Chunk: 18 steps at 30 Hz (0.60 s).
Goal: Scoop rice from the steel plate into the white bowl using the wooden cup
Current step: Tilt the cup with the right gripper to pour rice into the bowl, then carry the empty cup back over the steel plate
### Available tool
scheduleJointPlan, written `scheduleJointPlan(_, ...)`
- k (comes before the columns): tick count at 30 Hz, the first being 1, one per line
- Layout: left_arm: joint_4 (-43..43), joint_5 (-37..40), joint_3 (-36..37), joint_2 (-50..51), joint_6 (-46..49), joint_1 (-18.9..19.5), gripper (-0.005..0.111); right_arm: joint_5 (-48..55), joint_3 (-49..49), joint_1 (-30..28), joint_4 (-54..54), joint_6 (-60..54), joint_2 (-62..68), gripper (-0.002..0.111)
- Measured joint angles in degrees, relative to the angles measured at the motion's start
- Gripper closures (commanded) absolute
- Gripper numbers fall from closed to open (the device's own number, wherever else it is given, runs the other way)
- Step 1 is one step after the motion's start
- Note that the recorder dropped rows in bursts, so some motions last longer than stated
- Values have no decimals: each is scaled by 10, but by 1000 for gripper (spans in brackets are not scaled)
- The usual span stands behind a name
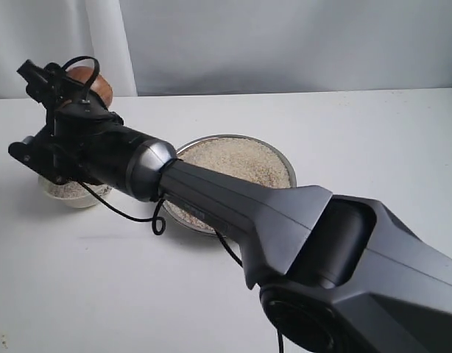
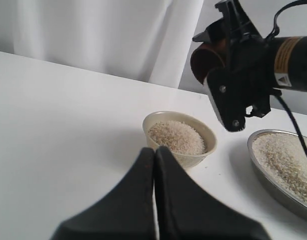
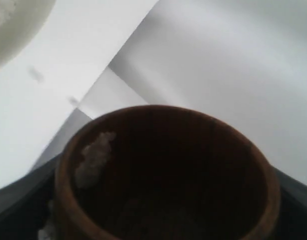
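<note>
Rice (image 1: 237, 162) is heaped as pale, loose grains in one wide, shallow steel plate (image 1: 288, 163) of shiny metal and in one small round white bowl (image 2: 196, 159). The two dishes are set near each other on the table (image 1: 138, 294), not touching. One wooden cup (image 1: 93, 82), reddish-brown, rounded and dark inside, is held tilted in the air above the bowl. It is grasped by the right claw (image 2: 221, 60), whose arm is stretched across the plate. A small clump of grains is stuck inside the cup's wall. The left claw (image 2: 154, 155) is clenched near the bowl, its two dark fingers pressed together.
</note>
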Motion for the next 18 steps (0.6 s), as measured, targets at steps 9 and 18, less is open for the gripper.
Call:
scheduleJointPlan(9, 0, 0, 0, 0, 0, 0, 107, 100, 0, -3, 171, 256, -54, 108)
scheduleJointPlan(18, 0, 0, 0, 0, 0, 0, 107, 313, 0, -78, 301, 302, -124, 108)
